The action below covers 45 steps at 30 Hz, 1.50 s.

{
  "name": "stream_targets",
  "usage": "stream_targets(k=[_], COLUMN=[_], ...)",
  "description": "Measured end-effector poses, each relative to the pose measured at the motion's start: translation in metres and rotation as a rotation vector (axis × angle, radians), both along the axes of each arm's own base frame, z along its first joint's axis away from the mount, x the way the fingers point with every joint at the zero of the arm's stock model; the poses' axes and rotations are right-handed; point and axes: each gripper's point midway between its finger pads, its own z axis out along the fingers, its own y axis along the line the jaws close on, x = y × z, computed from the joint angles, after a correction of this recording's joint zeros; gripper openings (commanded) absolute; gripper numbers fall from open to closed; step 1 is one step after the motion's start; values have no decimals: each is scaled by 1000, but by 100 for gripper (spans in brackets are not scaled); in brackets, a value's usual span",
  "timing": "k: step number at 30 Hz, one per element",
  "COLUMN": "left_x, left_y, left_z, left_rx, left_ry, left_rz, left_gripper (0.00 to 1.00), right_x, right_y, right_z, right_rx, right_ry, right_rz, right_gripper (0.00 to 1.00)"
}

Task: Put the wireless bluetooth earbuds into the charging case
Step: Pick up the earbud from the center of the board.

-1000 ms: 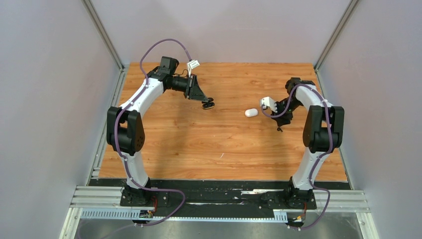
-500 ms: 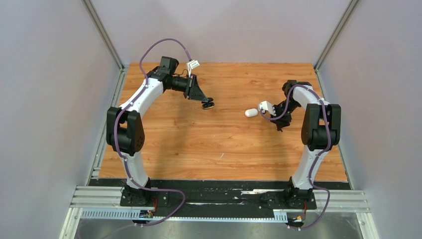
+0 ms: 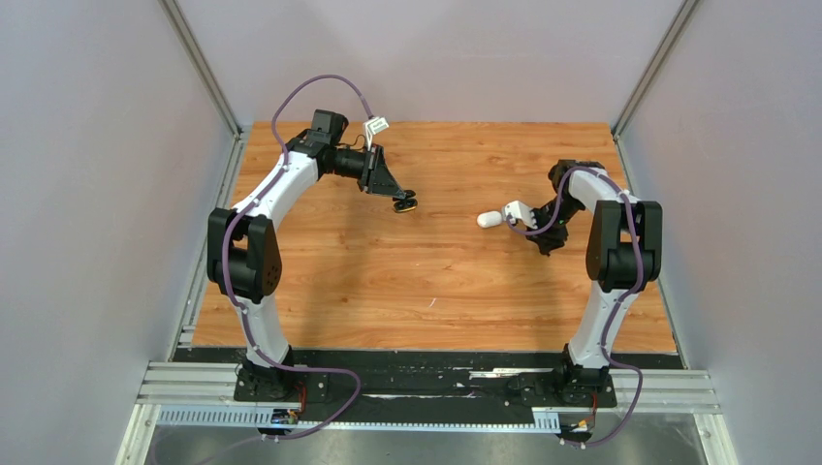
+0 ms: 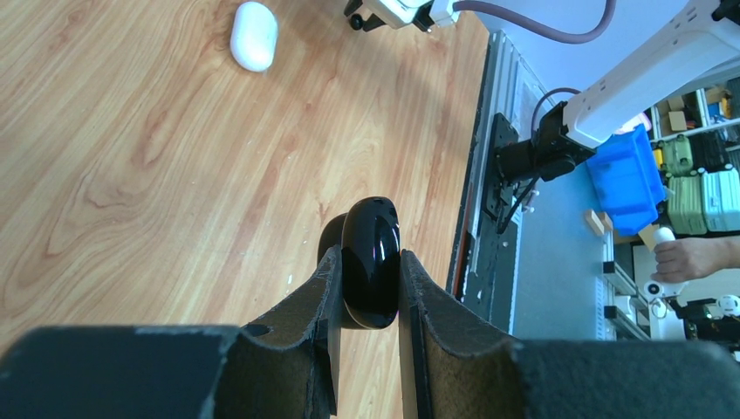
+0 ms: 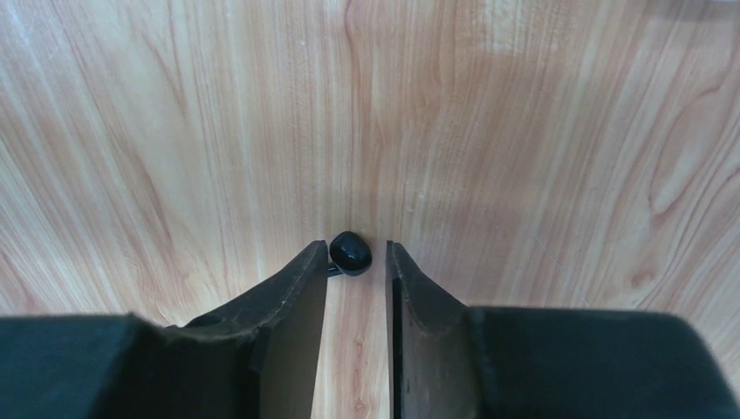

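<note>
My left gripper (image 3: 405, 201) is shut on a glossy black pebble-shaped charging case (image 4: 372, 262), held on edge above the wooden table; in the left wrist view the gripper (image 4: 370, 256) pinches the case's two flat sides. A black earbud (image 5: 351, 253) lies on the table between the fingertips of my right gripper (image 5: 358, 249), which is narrowly open, its left finger close to the bud's stem. In the top view the right gripper (image 3: 545, 246) is low at the table's right side. The other earbuds do not show clearly.
A closed white charging case (image 3: 490, 219) lies on the table just left of the right wrist; it also shows in the left wrist view (image 4: 254, 35). A tiny white speck (image 3: 432, 302) lies toward the front. Grey walls stand on both sides of the table (image 3: 368, 281).
The right wrist has moved slightly lower toward the table, its gripper still by the white case. The left arm and black case have not moved.
</note>
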Motion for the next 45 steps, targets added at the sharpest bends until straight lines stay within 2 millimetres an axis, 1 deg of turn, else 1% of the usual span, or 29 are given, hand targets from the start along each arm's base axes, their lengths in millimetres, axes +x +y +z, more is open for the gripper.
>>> stream_targets(k=[3, 8, 11, 15, 19, 23, 41, 43, 45], left_x=[0, 1, 1, 1, 1, 1, 1, 1, 1], left_y=[0, 0, 0, 0, 0, 0, 0, 0, 0], left_z=[0, -1, -1, -1, -1, -1, -1, -1, -1], left_rx=[3, 5, 7, 7, 7, 7, 7, 7, 7], left_ry=[-1, -2, -3, -2, -2, -2, -2, -2, -2], left_rz=[2, 4, 6, 6, 6, 6, 6, 6, 6], left_gripper=[0, 0, 0, 0, 0, 0, 0, 0, 0], right_x=[-1, -3, -4, -4, -5, -3, -1, 0, 0], right_y=[1, 2, 2, 2, 2, 2, 0, 0, -1], right_z=[-2, -5, -6, -7, -7, -7, -7, -7, -7], right_rx=[0, 0, -1, -3, -3, -6, -10, -11, -11], right_ry=[6, 16, 20, 22, 18, 14, 15, 15, 15], right_rz=[0, 0, -4, -20, -33, -55, -116, -124, -131], right_gripper=[25, 24, 21, 21, 26, 28, 29, 26, 16])
